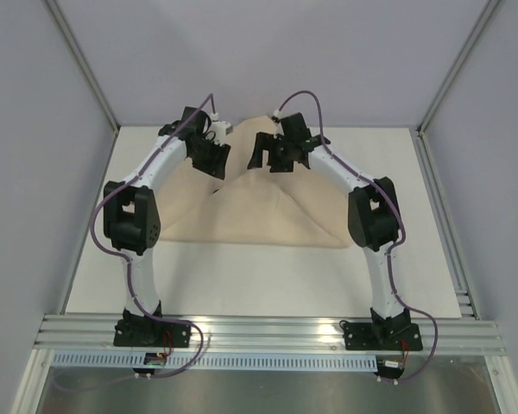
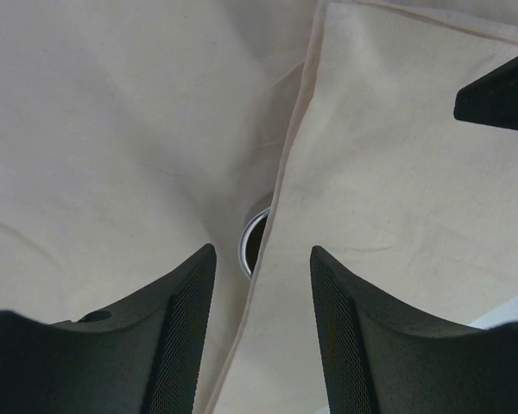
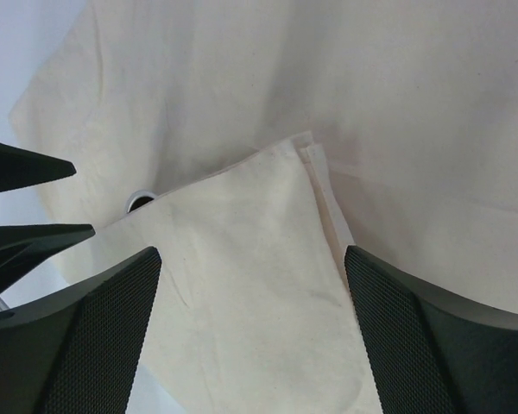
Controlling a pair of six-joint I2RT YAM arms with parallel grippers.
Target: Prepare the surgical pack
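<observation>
The tan cloth bundle [image 1: 259, 216] lies directly beneath both arms. Half open and empty, the left end effector [image 2: 262, 252] straddles the flap edge [image 2: 287, 155], which runs straight ahead, with a metal rim [image 2: 246, 241] peeking out at its fingertips. The right end effector [image 3: 252, 254] is wide open and empty.
</observation>
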